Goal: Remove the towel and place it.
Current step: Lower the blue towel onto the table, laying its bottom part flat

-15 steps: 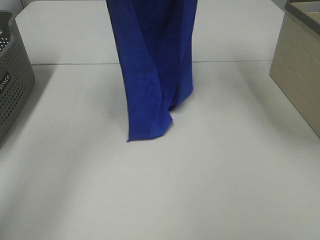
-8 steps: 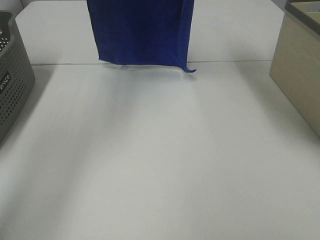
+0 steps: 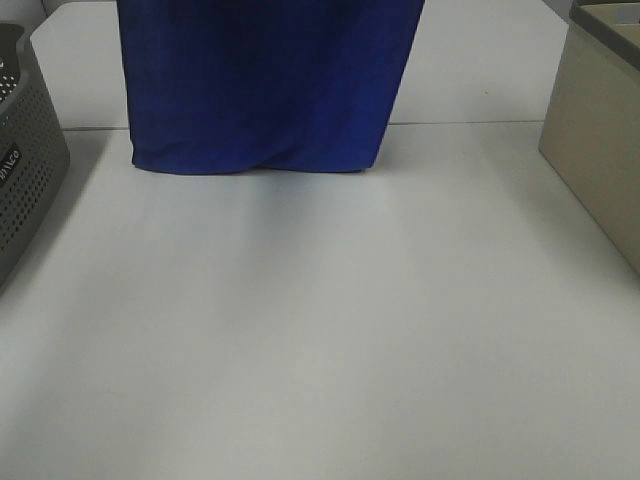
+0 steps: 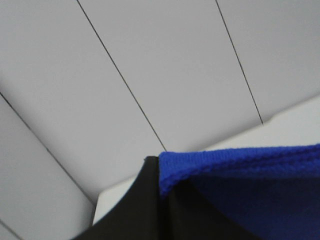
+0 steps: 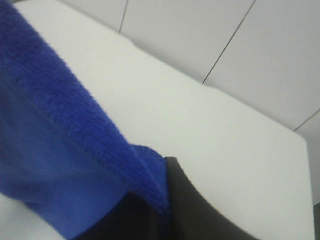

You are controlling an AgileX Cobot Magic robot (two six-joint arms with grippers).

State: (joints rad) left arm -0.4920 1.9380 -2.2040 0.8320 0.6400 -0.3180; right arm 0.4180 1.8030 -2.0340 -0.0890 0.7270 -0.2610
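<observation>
The royal-blue towel hangs spread wide at the back middle of the white table, its lower edge resting on or just above the tabletop. Its upper part runs out of the top of the exterior high view, so neither gripper shows there. In the left wrist view my left gripper is shut on a stitched corner of the towel. The right wrist view shows my right gripper shut on another edge of the towel.
A grey perforated basket stands at the left edge of the table. A beige box stands at the right edge. The white tabletop stretches in front of the towel.
The towel went from a narrow bunched drape reaching far down the table to a wide flat sheet. Its lower edge lifted toward the back, then dropped a little and spread left.
</observation>
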